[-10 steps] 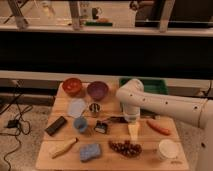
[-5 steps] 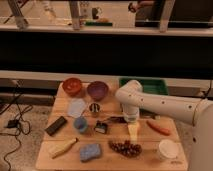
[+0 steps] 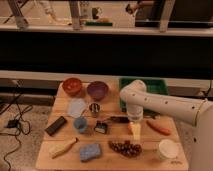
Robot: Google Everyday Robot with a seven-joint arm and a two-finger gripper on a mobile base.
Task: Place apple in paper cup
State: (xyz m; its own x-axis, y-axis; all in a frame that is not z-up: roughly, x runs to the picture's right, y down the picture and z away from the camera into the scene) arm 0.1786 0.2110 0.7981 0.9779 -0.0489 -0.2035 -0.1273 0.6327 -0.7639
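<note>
My white arm reaches in from the right over the wooden table. The gripper points down near the table top, at the middle right. It is just left of the orange carrot and above the dark grape bunch. The apple is not in view; it may be hidden under the gripper or the arm. The cream paper cup stands upright at the front right corner, to the right of and below the gripper.
At the back stand an orange-red bowl, a purple bowl and a green tray. A pale plate, metal cup, blue cup, black block, banana and blue sponge fill the left half.
</note>
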